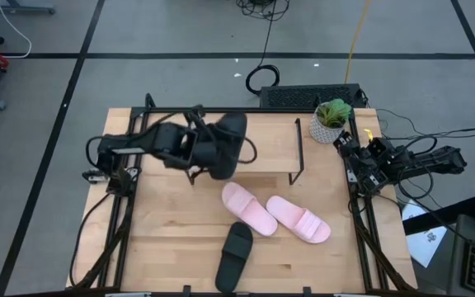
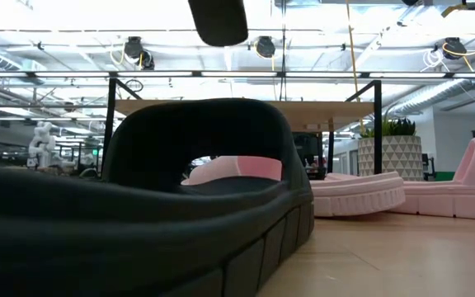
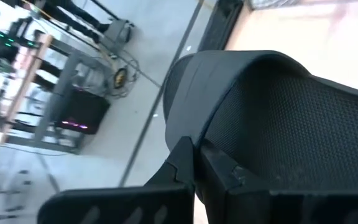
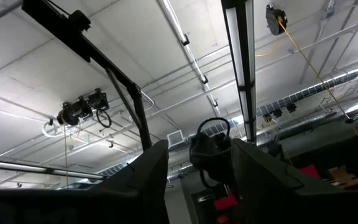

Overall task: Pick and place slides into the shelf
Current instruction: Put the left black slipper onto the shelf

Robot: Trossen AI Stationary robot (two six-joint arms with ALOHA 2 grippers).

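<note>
My left gripper [image 1: 207, 153] is shut on one matte black slide [image 1: 228, 140] and holds it in the air over the left part of the shelf [image 1: 270, 136], a light wood plank on thin black wire legs. In the low view the held slide [image 2: 217, 21] shows at the top, above the shelf plank [image 2: 320, 107]. The other black slide [image 1: 235, 256] lies sole down near the table's near edge and fills the low view [image 2: 180, 206]. Two pink slides [image 1: 250, 209] [image 1: 298, 219] lie side by side in front of the shelf. My right gripper [image 4: 201, 180] is open, points upward and waits at the table's right edge [image 1: 361, 161]. My left gripper holds the black slide by the edge of its strap, next to the textured footbed [image 3: 303, 137]. Its fingers [image 3: 182, 165] slant down from the table's left and lie across the slide. The slide is lifted clear above the shelf. My own fingers hide the exact place of contact.
A potted plant [image 1: 332, 120] stands at the table's far right corner, beside the shelf's right leg [image 1: 298, 153]. A keyboard [image 1: 308, 95] lies beyond the far edge. Bare tabletop [image 1: 171, 239] shows on the near left.
</note>
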